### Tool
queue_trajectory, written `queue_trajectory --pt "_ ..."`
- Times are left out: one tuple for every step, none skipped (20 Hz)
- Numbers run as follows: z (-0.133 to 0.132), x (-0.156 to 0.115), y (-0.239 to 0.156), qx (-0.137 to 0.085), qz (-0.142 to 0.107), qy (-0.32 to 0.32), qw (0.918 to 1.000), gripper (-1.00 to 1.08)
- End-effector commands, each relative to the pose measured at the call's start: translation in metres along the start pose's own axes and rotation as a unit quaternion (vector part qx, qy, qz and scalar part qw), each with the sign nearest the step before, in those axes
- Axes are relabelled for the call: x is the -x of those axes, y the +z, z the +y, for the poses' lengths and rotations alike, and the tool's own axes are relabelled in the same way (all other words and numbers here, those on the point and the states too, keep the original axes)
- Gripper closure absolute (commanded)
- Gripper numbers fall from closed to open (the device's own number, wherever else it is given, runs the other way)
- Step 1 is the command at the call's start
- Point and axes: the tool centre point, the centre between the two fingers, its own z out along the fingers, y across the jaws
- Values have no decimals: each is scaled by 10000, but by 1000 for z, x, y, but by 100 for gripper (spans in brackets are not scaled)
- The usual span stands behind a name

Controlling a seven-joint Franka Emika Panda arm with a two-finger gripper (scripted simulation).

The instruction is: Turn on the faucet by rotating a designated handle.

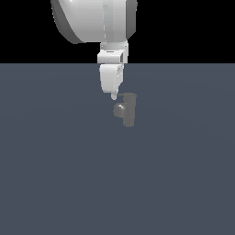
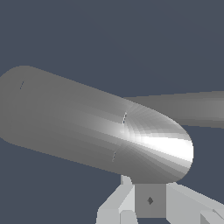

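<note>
The small dull grey faucet (image 1: 129,110) stands upright on the floor, its rounded spout stub (image 1: 120,109) pointing toward the exterior view's left. Its thin handle (image 1: 120,94) sticks out sideways from the top, also toward the exterior view's left. My gripper (image 1: 113,96) hangs straight down, and its tip meets the handle's free end just beside the faucet's top. The fingers come together in one narrow point. In the wrist view the faucet (image 2: 87,122) is a big grey cylinder with a bright rounded end just past my gripper (image 2: 150,192). A thinner grey bar (image 2: 192,108) lies behind it.
The flat dark blue-grey floor (image 1: 55,174) stretches all around the faucet. The white arm (image 1: 94,18) comes down from the top of the exterior view.
</note>
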Motion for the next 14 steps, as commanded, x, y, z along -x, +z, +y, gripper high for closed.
queue_trajectory --pt "2 -29 0 7 27 118 9999 108" --pt "3 -35 0 8 28 121 9999 108" --pt "4 -41 1 9 29 124 9999 108" --pt "6 -47 1 11 30 127 9999 108" --pt "7 -54 1 12 31 130 9999 108" --pt "9 -60 1 13 33 134 9999 108" --pt "10 -66 1 15 34 137 9999 108" --pt "11 -73 1 16 35 140 9999 108" --pt "11 -73 1 16 35 140 9999 108" --pt "11 -40 -1 8 -20 -76 10000 108" --pt "9 -45 -1 8 -18 -65 10000 108" --pt "7 -49 0 8 -15 -55 10000 108" --pt "4 -54 0 9 -13 -45 10000 108" --pt "2 -59 0 9 -10 -35 10000 108"
